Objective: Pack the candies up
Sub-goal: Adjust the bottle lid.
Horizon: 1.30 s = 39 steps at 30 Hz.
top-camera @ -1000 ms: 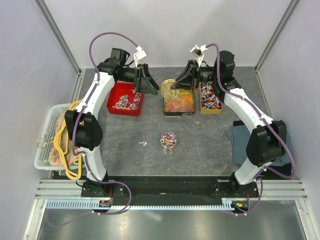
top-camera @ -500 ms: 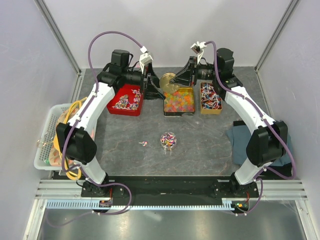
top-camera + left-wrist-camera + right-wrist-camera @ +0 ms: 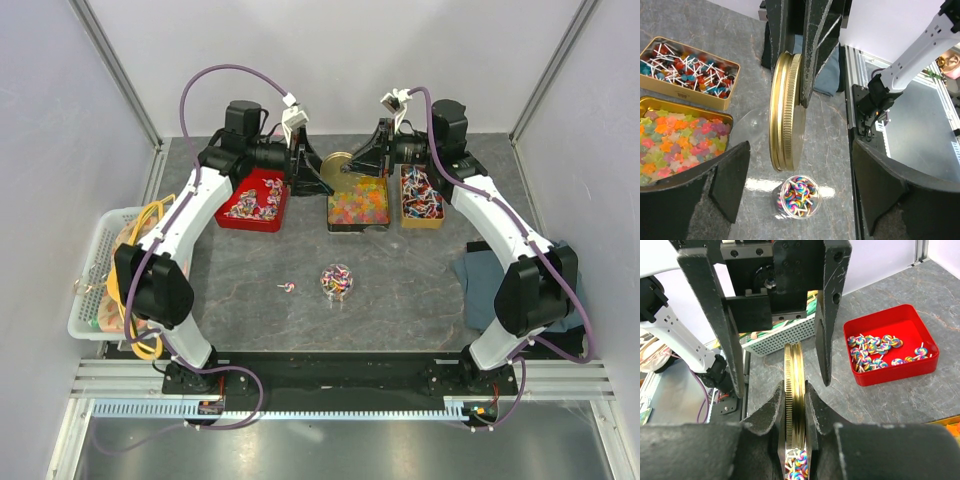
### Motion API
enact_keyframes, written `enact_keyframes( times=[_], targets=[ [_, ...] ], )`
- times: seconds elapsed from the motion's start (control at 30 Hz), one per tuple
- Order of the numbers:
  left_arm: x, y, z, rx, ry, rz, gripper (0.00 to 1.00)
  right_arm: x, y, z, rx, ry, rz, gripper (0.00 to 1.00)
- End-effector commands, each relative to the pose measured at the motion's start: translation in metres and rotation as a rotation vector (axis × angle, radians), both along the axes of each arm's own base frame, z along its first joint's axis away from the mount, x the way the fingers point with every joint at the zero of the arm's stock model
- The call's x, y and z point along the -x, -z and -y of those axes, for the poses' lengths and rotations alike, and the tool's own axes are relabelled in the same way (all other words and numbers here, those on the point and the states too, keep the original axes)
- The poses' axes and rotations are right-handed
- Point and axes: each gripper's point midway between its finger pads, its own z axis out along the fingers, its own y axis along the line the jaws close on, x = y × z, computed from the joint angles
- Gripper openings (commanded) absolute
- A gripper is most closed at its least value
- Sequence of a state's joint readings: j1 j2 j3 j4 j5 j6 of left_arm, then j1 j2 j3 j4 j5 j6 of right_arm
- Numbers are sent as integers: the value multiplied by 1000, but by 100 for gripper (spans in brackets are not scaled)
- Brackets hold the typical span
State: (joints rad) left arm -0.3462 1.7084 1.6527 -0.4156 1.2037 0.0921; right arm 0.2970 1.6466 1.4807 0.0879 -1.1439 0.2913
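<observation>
My right gripper (image 3: 796, 407) is shut on a gold screw lid (image 3: 795, 375) and holds it on edge in the air; in the top view the right gripper (image 3: 350, 166) is above the back of the table. My left gripper (image 3: 800, 155) is open, its fingers (image 3: 832, 310) on either side of the lid (image 3: 787, 110) without touching it. The candies are rainbow swirl lollipops: many lie in a red tray (image 3: 250, 200), some fill a small clear jar (image 3: 336, 282) at mid table, which also shows in the left wrist view (image 3: 799, 195).
A tin of star-shaped gummies (image 3: 358, 203) and a gold tin of lollipops (image 3: 420, 197) stand at the back. One stray lollipop (image 3: 288, 288) lies left of the jar. A white basket with hangers (image 3: 95, 270) is on the left, a blue cloth (image 3: 480, 285) on the right.
My left gripper has moved slightly right from beside the lid and now straddles it. My right gripper has kept hold of the lid, shifting it slightly back.
</observation>
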Motion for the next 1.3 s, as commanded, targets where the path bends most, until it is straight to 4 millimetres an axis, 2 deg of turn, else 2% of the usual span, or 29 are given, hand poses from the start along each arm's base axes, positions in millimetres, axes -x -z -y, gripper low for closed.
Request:
enact_keyframes(
  times=[0.0, 0.03, 0.07, 0.13, 0.17, 0.33, 0.43, 0.53, 0.63, 0.73, 0.83, 0.87, 0.93, 0.97, 1.07, 1.1, 1.17, 1.2, 1.23, 1.27],
  targets=[
    [-2, 1, 6, 12, 6, 8, 69, 11, -13, 2, -11, -21, 41, 0],
    [-2, 2, 6, 12, 8, 3, 61, 12, -13, 2, -11, -27, 34, 0],
    [-2, 3, 7, 12, 11, -3, 47, 12, -13, 2, -12, -32, 31, 0],
    [-2, 4, 8, 14, 17, -10, 43, 14, -13, 1, -13, -39, 24, 0],
    [-1, 4, 8, 15, 21, -12, 37, 14, -13, 1, -13, -39, 22, 0],
    [1, 6, 10, 17, 30, -19, 23, 14, -12, 1, -13, -41, 13, 0],
    [3, 7, 12, 22, 44, -27, 10, 15, -10, 1, -12, -44, 5, 0],
    [6, 6, 12, 29, 60, -33, 2, 14, -8, 1, -9, -45, -6, 0],
    [10, 3, 11, 39, 82, -47, 2, 15, -4, 1, -6, -54, -17, 1],
    [18, 0, 10, 52, 114, -55, 2, 15, -3, 3, -3, -57, -24, 10],
    [26, -4, 9, 66, 141, -48, 2, 6, -6, 11, -2, -10, -3, 28],
    [28, -5, 8, 70, 152, -51, 2, -2, -9, 16, -2, 28, 2, 42],
    [31, -7, 7, 75, 160, -54, 2, -9, -11, 22, -1, 60, 15, 53],
    [34, -9, 6, 79, 167, -62, 2, -15, -12, 28, 3, 101, 24, 67],
    [37, -11, 6, 82, 173, -86, 2, -19, -13, 36, 49, 157, 107, 85],
    [36, -12, 7, 85, 173, -85, 2, -21, -7, 40, 89, 178, 144, 85],
    [33, -14, 7, 83, 156, -156, 2, -20, -16, 45, 133, 196, 244, 85],
    [31, -15, 8, 85, 154, -189, 2, -24, -6, 53, 220, 228, 320, 85],
    [26, -18, 7, 95, 155, -194, 2, -19, -11, 56, 263, 242, 388, 86],
    [24, -18, 8, 91, 155, -282, 2, -14, -9, 53, 310, 242, 436, 87]
  ],
)
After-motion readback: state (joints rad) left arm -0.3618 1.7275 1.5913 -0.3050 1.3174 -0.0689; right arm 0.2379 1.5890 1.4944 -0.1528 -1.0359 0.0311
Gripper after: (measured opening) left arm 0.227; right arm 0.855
